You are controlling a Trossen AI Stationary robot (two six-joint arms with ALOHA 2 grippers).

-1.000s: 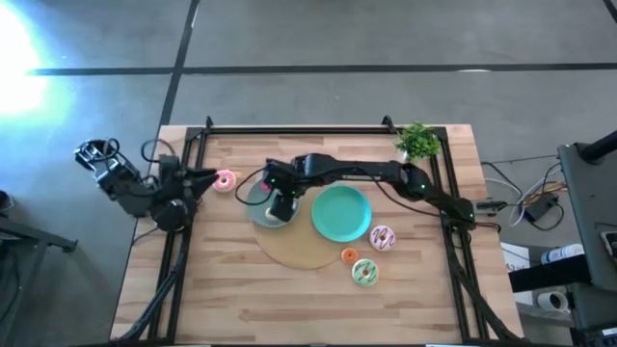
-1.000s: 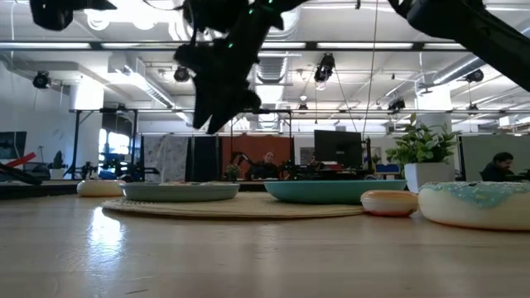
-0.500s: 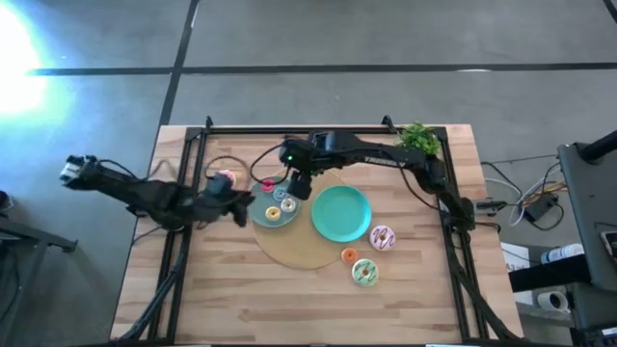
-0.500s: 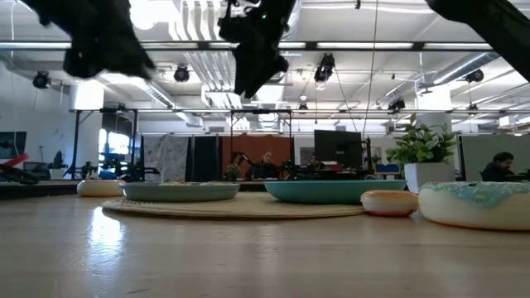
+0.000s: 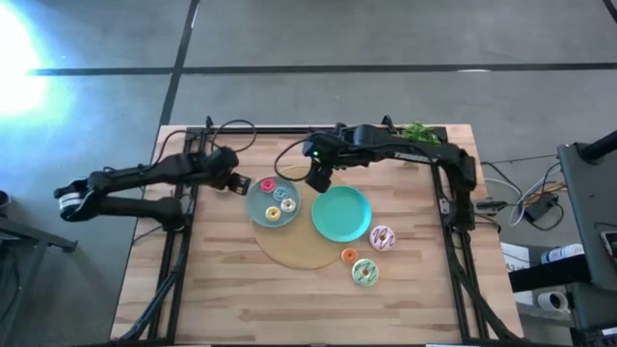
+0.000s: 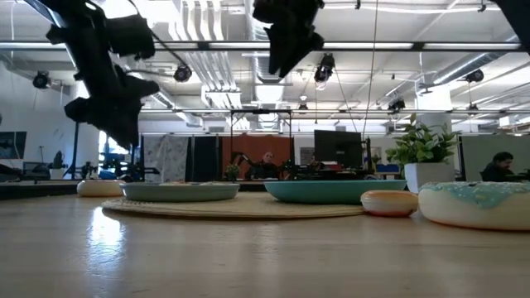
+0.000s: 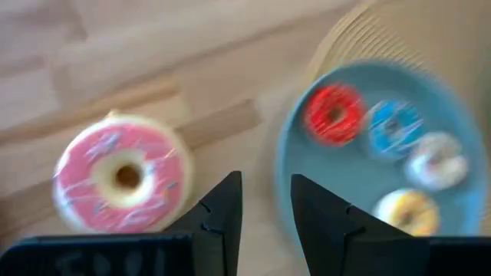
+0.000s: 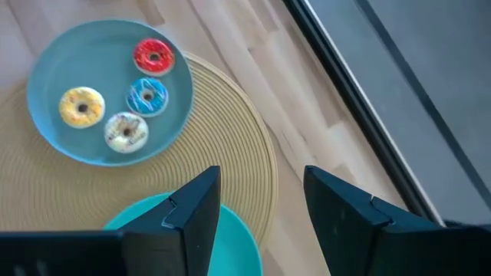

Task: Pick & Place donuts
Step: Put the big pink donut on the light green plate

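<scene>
A pink-iced donut (image 7: 123,184) lies flat on the wood near the table's left far side. My left gripper (image 7: 265,222) hovers open above the table between this donut and the grey-blue plate (image 5: 258,207). That plate carries red (image 8: 153,55), blue (image 8: 147,95), yellow (image 8: 80,106) and white (image 8: 126,132) donuts. My right gripper (image 8: 265,211) is open and empty, raised over the far rim of the teal plate (image 5: 340,214). Lilac (image 5: 383,237), orange (image 5: 349,255) and green (image 5: 364,274) donuts lie on the table right of the mat.
Both plates sit on a round woven mat (image 5: 299,253). A small green plant (image 5: 416,137) stands at the far right corner. A black frame rail (image 5: 289,130) runs along the far edge. Bare wood stretches across the near half of the table (image 5: 289,308).
My left arm has swung out from the table's left edge toward the plates, and its gripper now hangs beside the pink donut. My right gripper has risen from over the grey-blue plate and moved right and toward the far edge.
</scene>
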